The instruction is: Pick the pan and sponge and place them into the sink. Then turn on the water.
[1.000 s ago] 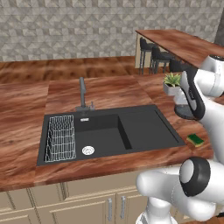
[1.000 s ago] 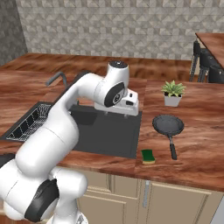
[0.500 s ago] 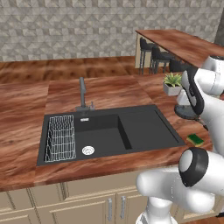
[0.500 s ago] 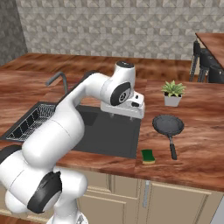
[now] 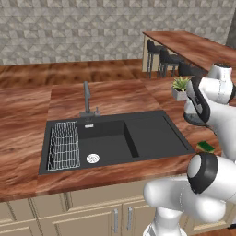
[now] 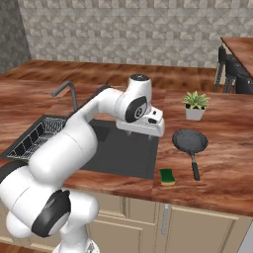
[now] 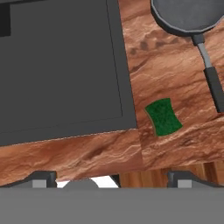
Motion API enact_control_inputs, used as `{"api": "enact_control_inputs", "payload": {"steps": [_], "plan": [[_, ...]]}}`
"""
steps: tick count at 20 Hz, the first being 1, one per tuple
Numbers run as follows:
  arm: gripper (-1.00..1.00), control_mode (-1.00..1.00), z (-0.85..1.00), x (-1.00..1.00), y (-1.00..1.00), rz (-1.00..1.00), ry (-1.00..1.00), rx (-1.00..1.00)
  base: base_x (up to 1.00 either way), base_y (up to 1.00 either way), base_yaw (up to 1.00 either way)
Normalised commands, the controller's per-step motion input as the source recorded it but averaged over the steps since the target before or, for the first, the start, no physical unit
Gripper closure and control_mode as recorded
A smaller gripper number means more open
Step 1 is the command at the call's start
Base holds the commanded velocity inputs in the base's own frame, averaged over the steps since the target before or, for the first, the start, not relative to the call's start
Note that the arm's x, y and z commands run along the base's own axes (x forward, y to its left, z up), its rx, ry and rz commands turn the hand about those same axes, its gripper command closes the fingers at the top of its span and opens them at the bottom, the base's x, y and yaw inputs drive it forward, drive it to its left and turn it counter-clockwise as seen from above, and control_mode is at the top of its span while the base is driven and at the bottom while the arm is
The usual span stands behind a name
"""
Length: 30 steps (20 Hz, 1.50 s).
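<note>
The black pan (image 6: 189, 141) lies on the wooden counter right of the sink, its long handle (image 6: 195, 169) pointing toward the counter's front edge. The sponge (image 6: 167, 176), green face up, lies near that edge, between the sink's corner and the handle. In the hand view the sponge (image 7: 163, 117) is at lower right and the pan (image 7: 188, 15) at top right. My gripper (image 6: 147, 132) hangs above the right end of the black sink (image 6: 121, 150), left of the pan. Its fingertips (image 7: 41, 179) stand wide apart, open and empty. No water shows at the faucet (image 5: 86, 99).
A wire rack (image 5: 63, 145) sits in the sink's left part, with the silver drain (image 5: 92, 158) beside it. A small potted plant (image 6: 195, 105) stands behind the pan. A raised bar counter with stools (image 5: 166, 57) is at the back right.
The hand has drifted a little to the right and lower, toward the sink's right edge and the pan. The gripper stays open. Pan and sponge have not moved.
</note>
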Motion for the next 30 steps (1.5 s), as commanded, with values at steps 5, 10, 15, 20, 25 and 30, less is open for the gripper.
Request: {"api": "enact_control_inputs", "payload": {"steps": [5, 10, 15, 20, 25, 30], "plan": [[-1.00, -1.00, -0.26, 0.11, -0.10, -0.01, -0.04, -0.05, 0.00, 0.00, 0.00], [-1.00, -1.00, -0.18, 0.14, -0.16, 0.00, 0.00, -0.01, 0.00, 0.00, 0.00], [-1.00, -1.00, -0.14, 0.18, -0.18, 0.00, 0.02, 0.00, 0.00, 0.00, 0.00], [-1.00, -1.00, -0.10, 0.23, -0.21, 0.00, 0.04, 0.00, 0.00, 0.00, 0.00], [-1.00, -1.00, -0.10, 0.18, -0.24, 0.00, 0.05, 0.01, 0.00, 0.00, 0.00], [-1.00, -1.00, -0.13, 0.17, -0.28, 0.00, 0.04, 0.02, 0.00, 0.00, 0.00]]}}
